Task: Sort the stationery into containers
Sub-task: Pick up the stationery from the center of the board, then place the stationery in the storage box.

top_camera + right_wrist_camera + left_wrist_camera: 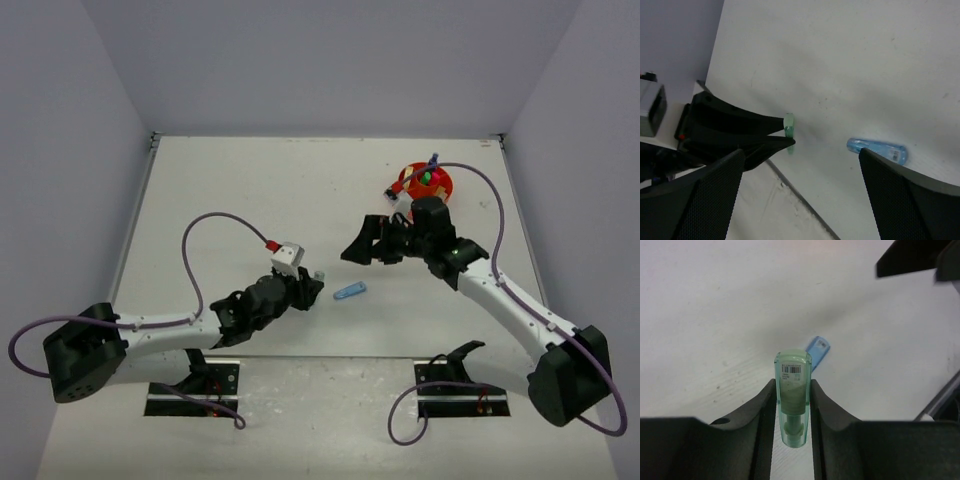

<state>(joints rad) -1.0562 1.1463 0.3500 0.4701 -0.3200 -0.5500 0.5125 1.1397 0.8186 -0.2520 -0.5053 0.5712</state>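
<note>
The left claw [792,390] is closed narrow on a pale green see-through piece [792,397], which is pinched between the two black fingers [762,405] with its rounded end and a small barcode label sticking out past the tips. From the right wrist view the same green piece [788,125] shows at the tip of the left claw [782,137], held well above the white table [250,180]. Just beyond it, lying flat on the table, is a blue see-through piece [818,350], apart from the green one. The right claw [802,200] stands wide with nothing between its fingers [905,200], hanging above the table so that the blue piece [877,149] lies near its right-hand finger in the wrist view. In the top view the blue piece [349,292] sits between the two claws. The round orange tub [447,185] stands towards the far right of the table, behind the right arm, with several coloured items inside it.
</note>
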